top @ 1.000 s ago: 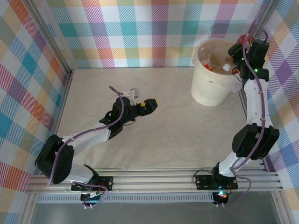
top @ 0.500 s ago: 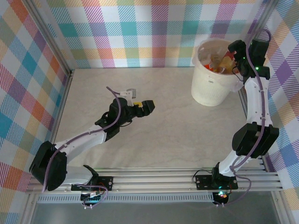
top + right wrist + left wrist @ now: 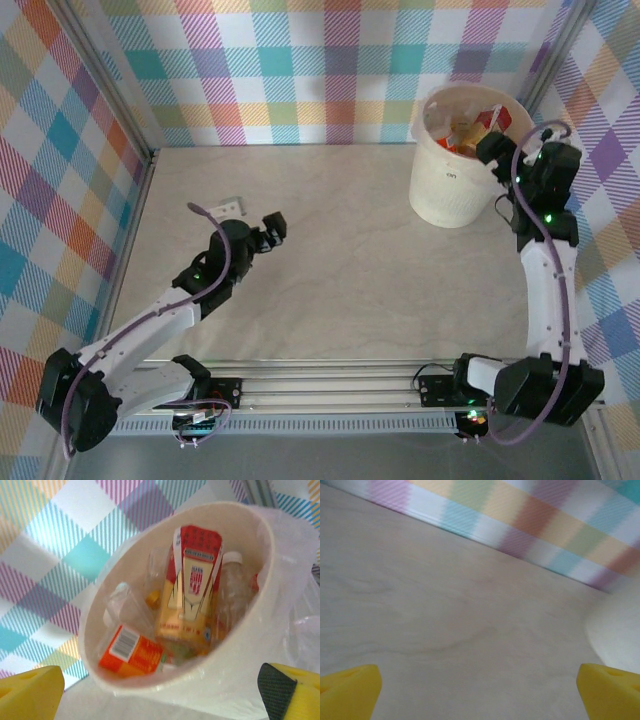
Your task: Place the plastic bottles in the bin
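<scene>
The cream-white bin [image 3: 448,188] stands at the far right of the pale table [image 3: 360,270], close to the plaid back wall [image 3: 300,70]. Inside it lie jumbled plastic bottles [image 3: 463,133] and red and orange packets. The right gripper [image 3: 496,148] hangs at the bin's right rim. The left gripper [image 3: 272,226] sits low over bare table on the left, well apart from the bin.

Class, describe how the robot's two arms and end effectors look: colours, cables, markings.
The left arm and right arm have white links, black joints, looping purple-grey cables and small green lights. The left end effector and right end effector have yellow fingers; one right finger shows a dark textured pad.
</scene>
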`<action>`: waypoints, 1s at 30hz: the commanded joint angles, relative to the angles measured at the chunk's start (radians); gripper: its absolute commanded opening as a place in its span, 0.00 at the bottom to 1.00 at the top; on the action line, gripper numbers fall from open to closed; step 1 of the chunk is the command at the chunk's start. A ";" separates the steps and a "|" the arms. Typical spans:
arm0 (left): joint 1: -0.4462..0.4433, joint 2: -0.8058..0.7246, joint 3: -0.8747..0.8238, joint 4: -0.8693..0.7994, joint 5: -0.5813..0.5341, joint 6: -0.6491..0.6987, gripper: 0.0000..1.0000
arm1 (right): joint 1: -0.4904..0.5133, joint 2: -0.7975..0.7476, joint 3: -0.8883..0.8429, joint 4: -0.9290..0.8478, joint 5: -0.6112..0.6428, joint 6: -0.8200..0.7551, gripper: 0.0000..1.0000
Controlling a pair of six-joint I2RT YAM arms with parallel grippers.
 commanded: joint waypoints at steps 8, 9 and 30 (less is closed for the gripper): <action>0.146 -0.060 -0.007 -0.268 -0.343 0.134 1.00 | 0.003 -0.107 -0.394 0.190 -0.049 -0.148 1.00; 0.157 -0.050 -0.017 -0.265 -0.368 0.157 1.00 | 0.003 -0.097 -0.433 0.217 -0.049 -0.166 1.00; 0.368 0.268 -0.305 0.478 -0.113 0.408 1.00 | 0.136 0.226 -0.778 0.862 0.106 -0.419 1.00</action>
